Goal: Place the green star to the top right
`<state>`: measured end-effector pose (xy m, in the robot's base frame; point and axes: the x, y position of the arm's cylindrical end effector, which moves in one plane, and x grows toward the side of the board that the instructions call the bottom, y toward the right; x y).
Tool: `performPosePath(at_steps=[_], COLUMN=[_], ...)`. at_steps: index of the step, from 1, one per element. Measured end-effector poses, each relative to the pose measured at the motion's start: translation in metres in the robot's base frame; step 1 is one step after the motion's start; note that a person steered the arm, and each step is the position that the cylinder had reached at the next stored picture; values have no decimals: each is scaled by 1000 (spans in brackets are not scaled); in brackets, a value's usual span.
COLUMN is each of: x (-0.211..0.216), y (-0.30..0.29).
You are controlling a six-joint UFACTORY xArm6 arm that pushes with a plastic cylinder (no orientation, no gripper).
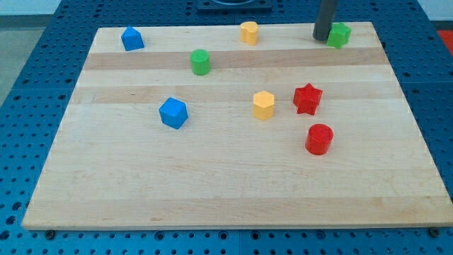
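While my tip [323, 37] sits at the view's top right of the pale wooden board [233, 198], it is just left of the green star block [340, 34], apparently touching it, though the contact point is hard to make out. No fingers here, just a plain dark rod holding nothing. Green star lies near the board's top-right corner. Elsewhere: yellow heart block [248, 32] top centre, blue house-shaped block [132, 38] top left, green cylinder block [200, 61], blue cube-like block [173, 112], yellow hexagonal block [263, 105], red star block [308, 98], red cylinder block [319, 139] below it.
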<state>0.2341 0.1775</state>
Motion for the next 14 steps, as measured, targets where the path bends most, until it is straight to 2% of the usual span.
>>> performPosePath(at_steps=[3, 5, 9, 10, 12, 13, 14], x=[8, 100, 95, 72, 67, 67, 67], y=[-30, -64, -74, -121, -148, -189, -192])
